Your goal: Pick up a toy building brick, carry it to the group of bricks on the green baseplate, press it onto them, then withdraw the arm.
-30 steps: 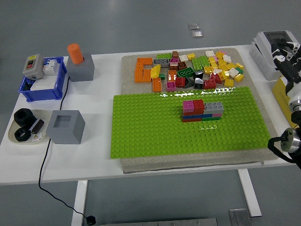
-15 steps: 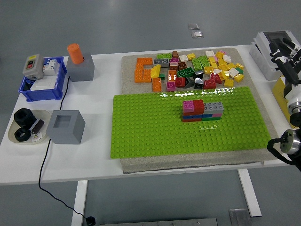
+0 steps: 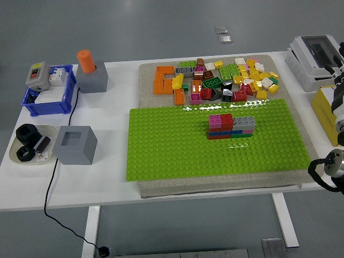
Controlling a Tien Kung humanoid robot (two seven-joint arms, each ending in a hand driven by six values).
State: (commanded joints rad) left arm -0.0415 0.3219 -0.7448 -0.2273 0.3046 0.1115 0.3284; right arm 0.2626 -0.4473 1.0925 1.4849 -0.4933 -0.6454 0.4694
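Observation:
The green baseplate [image 3: 172,145] lies on a grey mat in the middle of the table. A small group of stacked bricks [image 3: 231,127] stands on it right of centre, with pink, red and grey tops over blue, red and green layers. A pile of loose bricks [image 3: 226,80] in many colours lies on the mat behind the plate, with flat orange bricks [image 3: 164,79] at its left. My right arm [image 3: 329,166] shows only at the right edge, off the table and far from the bricks. Its hand is almost cut off by the frame.
A grey block with an orange cylinder [image 3: 91,75], a blue bin [image 3: 48,97], a hollow grey block [image 3: 75,144] and a plate of black parts [image 3: 29,142] stand at the left. A white device [image 3: 314,62] and a yellow box [image 3: 325,110] sit at the right edge.
My right hand has slid further right, from over the white device to nearly out of the picture. The bricks and plate have not moved.

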